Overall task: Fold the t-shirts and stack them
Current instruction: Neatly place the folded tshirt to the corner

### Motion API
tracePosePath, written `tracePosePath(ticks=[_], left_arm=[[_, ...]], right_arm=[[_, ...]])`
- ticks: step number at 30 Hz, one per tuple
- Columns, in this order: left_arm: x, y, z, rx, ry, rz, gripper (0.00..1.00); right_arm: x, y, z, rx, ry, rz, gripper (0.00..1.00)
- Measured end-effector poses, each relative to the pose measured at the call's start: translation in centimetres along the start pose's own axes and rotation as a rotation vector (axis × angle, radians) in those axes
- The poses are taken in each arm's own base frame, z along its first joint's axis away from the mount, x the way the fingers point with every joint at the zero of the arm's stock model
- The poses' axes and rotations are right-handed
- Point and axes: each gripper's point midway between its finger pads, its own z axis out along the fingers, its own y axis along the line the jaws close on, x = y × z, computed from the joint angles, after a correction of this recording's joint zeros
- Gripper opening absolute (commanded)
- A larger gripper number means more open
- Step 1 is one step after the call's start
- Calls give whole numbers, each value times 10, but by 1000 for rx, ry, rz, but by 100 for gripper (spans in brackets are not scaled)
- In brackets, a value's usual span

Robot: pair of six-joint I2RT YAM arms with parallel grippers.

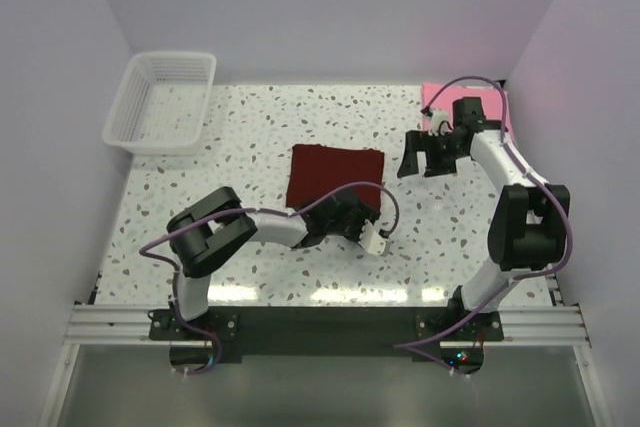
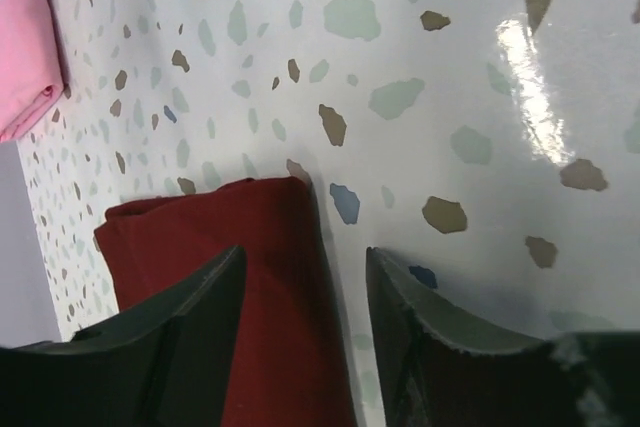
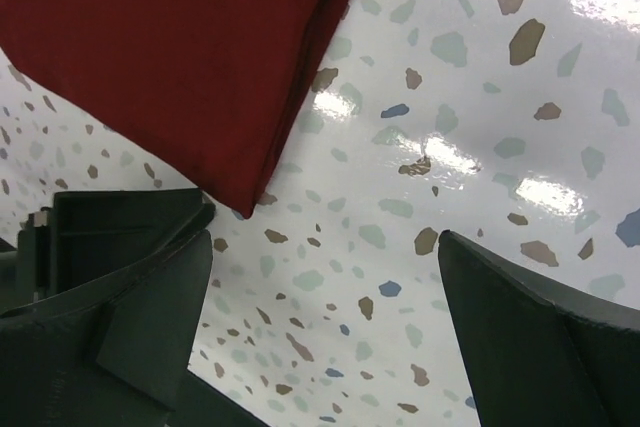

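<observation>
From above, the maroon t-shirt [image 1: 335,175] lies folded flat in the middle of the speckled table [image 1: 250,142]. The pink t-shirt [image 1: 432,99] sits at the far right corner, partly hidden behind the right arm. A white mesh basket [image 1: 160,102] stands at the far left. The left gripper [image 1: 368,219] reaches to the maroon shirt's near right corner, and the right gripper [image 1: 427,165] hangs just right of that shirt. In the left wrist view, the left gripper [image 2: 303,267] has its fingers apart, straddling the maroon t-shirt's [image 2: 210,277] edge by the corner; the pink t-shirt [image 2: 25,47] shows beyond. In the right wrist view, the right gripper [image 3: 325,237] is spread wide over bare table [image 3: 480,97], the maroon t-shirt's [image 3: 170,47] corner near one finger.
</observation>
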Motion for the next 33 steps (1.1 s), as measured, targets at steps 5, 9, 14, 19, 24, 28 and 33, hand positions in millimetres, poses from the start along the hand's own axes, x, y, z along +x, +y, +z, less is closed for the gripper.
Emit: tracePosePath(ticks=[5, 9, 14, 19, 24, 28, 33], left_arm=[[7, 8, 16, 8, 31, -12, 35], [10, 20, 26, 31, 43, -43, 19], [15, 41, 29, 50, 35, -115, 0], [14, 43, 26, 78, -2, -163, 0], [1, 43, 17, 106, -48, -194, 0], [-11, 54, 8, 91, -88, -217, 0], [-14, 57, 4, 94, -112, -253, 0]], right_arm=[[11, 4, 7, -34, 19, 62, 99], [15, 8, 13, -65, 40, 107, 99], [24, 12, 21, -102, 63, 165, 99], [36, 19, 36, -166, 83, 272, 99], [35, 26, 61, -253, 92, 421, 99], [31, 30, 79, -303, 107, 514, 99], [19, 44, 91, -354, 90, 589, 99]])
